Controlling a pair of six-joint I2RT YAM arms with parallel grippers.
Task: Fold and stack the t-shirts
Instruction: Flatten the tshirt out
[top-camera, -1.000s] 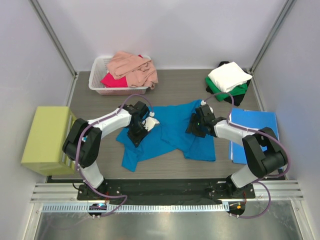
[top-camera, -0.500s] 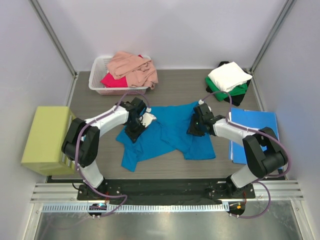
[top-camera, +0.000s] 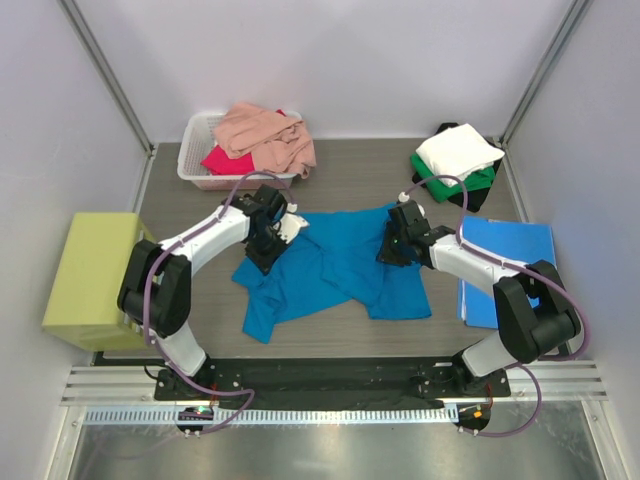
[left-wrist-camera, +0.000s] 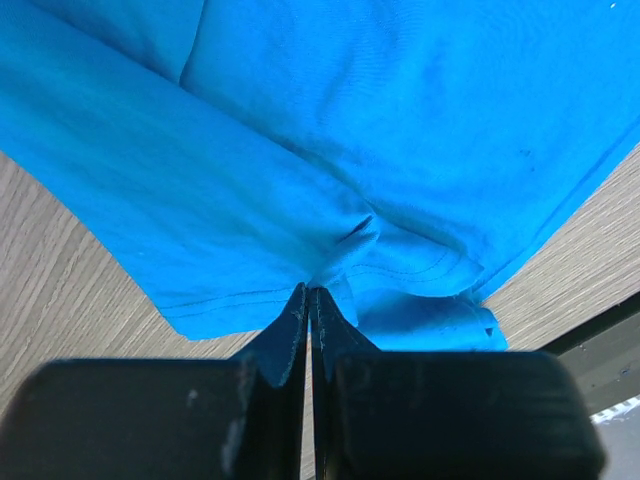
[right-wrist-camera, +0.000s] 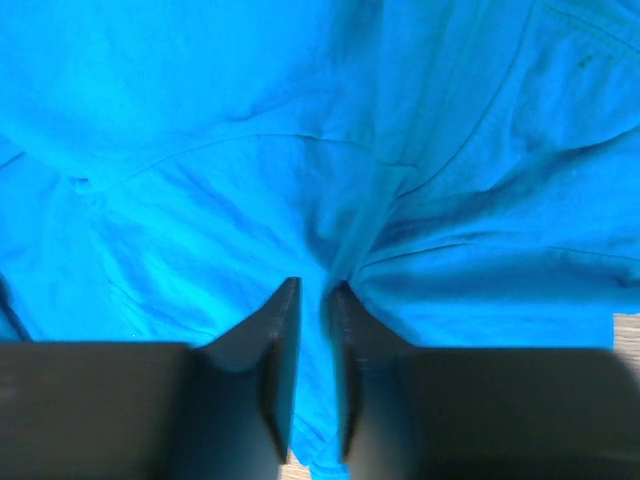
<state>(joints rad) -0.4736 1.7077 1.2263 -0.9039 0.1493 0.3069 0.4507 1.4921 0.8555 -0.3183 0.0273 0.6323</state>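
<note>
Top external — teal-blue t-shirt (top-camera: 350, 262) crumpled | left claw (left-wrist-camera: 308, 295) pinches its hem | right claw (right-wrist-camera: 317, 292) pinches a fold

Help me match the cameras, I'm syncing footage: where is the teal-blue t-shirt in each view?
Top external: the teal-blue t-shirt lies spread in the middle.
Left wrist: it fills the upper part, edge pinched in the left gripper.
Right wrist: it fills nearly everything, bunched in the right gripper.
Shared landmark: the wood-grain table, a sliver at the right wrist's edge.
</note>
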